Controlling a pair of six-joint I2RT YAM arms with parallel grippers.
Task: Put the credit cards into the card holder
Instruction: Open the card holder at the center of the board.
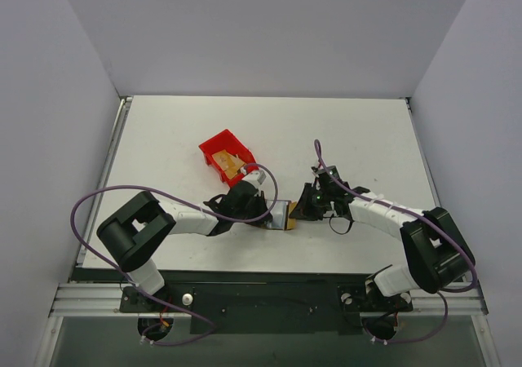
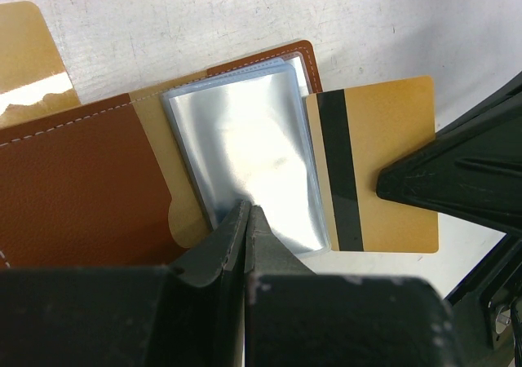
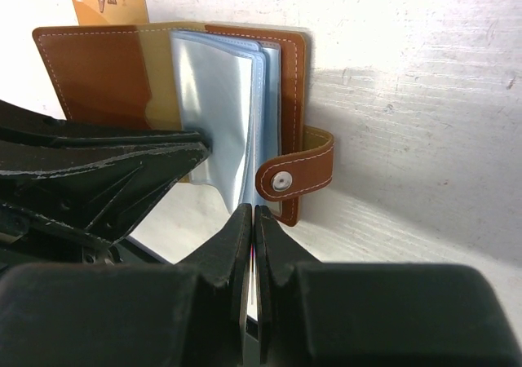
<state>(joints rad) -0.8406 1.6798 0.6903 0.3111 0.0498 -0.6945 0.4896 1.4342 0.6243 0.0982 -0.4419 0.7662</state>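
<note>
Holder [image 1: 281,217] lies open on the table [image 1: 367,139], near the front edge and between my two arms. From the left wrist I see its brown cover spread flat to the left and the stack of clear sleeves [image 2: 245,147] fanned up in the middle.

My left claw [image 2: 249,216] is pinched shut, its tips closed on the near edge of those sleeves. It looks to have a leaf between them, though I can't make out how many.

My right claw [image 3: 254,216] is closed narrow as well, and it grips the card [image 2: 383,163] with the dark stripe. The left wrist view shows one black finger clamped over the card's outer edge. In the right wrist view the card is only a thin line between the fingers.

The card is tilted steeply up from the holder, striped end towards it, its leading edge touching the right side of the sleeves. Most of the card is outside, and I can't tell whether the edge has entered a pocket.

The snap tab [image 3: 294,171] hangs unfastened off the holder's cover, on the side facing my right claw. A second card [image 3: 106,0], printed "VIP", shows past the far edge of the holder. Behind my left wrist the red bin [image 1: 220,151] stands on the table with something tan inside.
</note>
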